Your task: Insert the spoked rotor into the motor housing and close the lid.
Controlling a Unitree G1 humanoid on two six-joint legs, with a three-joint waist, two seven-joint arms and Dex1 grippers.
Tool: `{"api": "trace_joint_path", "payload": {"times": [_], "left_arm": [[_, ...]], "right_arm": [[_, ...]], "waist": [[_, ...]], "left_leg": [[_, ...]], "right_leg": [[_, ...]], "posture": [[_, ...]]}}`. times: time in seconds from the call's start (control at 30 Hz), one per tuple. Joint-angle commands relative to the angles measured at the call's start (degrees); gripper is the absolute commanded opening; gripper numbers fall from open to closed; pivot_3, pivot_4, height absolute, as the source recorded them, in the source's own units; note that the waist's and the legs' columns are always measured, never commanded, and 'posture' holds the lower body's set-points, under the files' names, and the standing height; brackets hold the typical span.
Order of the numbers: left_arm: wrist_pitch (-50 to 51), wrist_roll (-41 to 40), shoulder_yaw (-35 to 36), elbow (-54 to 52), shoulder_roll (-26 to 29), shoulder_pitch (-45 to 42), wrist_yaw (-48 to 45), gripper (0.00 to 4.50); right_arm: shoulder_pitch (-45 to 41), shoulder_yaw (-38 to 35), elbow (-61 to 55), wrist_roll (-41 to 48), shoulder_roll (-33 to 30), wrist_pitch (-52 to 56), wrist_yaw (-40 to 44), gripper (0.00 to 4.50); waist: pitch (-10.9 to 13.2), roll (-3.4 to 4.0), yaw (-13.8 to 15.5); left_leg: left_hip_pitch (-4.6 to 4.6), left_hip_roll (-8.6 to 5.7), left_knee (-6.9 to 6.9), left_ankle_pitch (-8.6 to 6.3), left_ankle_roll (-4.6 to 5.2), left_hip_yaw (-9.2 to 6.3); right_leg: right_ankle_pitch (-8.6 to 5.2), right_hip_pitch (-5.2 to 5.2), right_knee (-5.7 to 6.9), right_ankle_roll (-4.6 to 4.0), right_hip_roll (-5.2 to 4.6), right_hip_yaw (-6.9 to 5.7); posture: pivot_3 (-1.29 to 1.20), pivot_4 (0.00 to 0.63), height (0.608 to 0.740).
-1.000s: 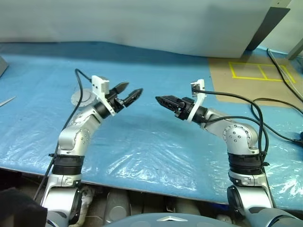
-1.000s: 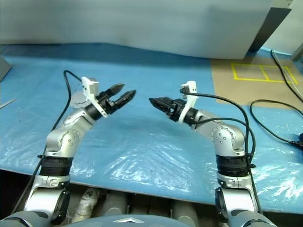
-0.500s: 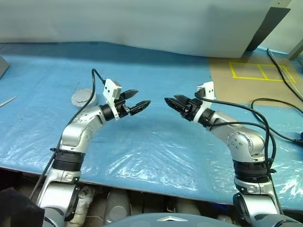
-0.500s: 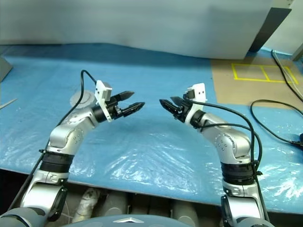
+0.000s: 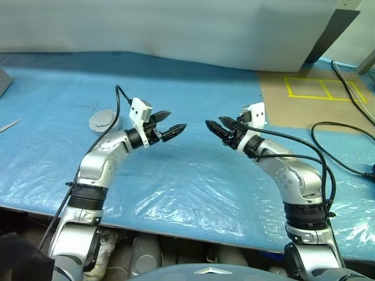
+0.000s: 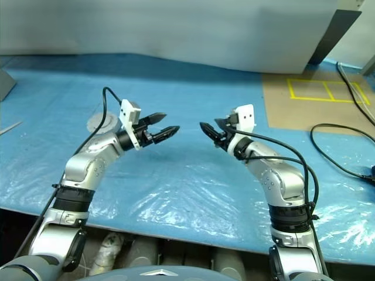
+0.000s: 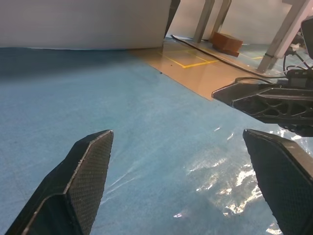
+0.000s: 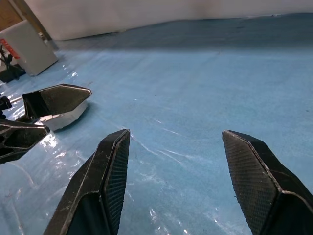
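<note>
A round flat grey disc, which I take for the lid (image 5: 104, 120), lies on the blue sheet behind my left forearm. The right wrist view shows its whitish edge (image 8: 61, 120) beyond a left finger (image 8: 56, 98). The spoked rotor and the motor housing are out of view. My left gripper (image 5: 176, 120) hovers open and empty over the sheet, pointing right. My right gripper (image 5: 213, 121) faces it across a short gap, open and empty. The left wrist view shows the left gripper (image 7: 177, 134) with the right gripper's fingers (image 7: 264, 100) ahead. The right gripper (image 8: 176, 133) holds nothing.
The table carries a crinkled blue plastic sheet (image 5: 176, 181), with its front edge close to me. Black cables (image 5: 345, 132) trail at the right. A brown board with yellow tape (image 5: 316, 88) lies at the back right. A thin metal tool (image 5: 9, 124) and a grey box corner (image 5: 2, 80) sit at the far left.
Both grippers have sunk a little and rolled at the wrist. The left one shifted slightly right, uncovering more of the grey disc. Both stay open.
</note>
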Motion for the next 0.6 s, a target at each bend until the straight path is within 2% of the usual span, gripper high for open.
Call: {"api": "trace_joint_path", "payload": {"times": [0.03,0.6], "left_arm": [[-1.31,-0.08,2.36,0.01,-0.29,-1.97,0.44,4.47],[-1.07,1.16,2.45,0.15,-0.09,-1.43,-0.05,4.47]], "right_arm": [[-0.72,-0.3,-0.91,-0.8,0.04,-1.53,0.3,3.15],[0.12,0.86,-1.62,-3.67,0.72,-2.7,0.81,3.15]], "waist": [[0.0,0.0,0.0],[0.0,0.0,0.0]], "left_leg": [[0.0,0.0,0.0,0.0,0.0,0.0],[0.0,0.0,0.0,0.0,0.0,0.0]], "right_leg": [[0.0,0.0,0.0,0.0,0.0,0.0],[0.0,0.0,0.01,0.0,0.0,0.0]], "posture": [[0.0,0.15,0.74],[0.0,0.15,0.74]]}}
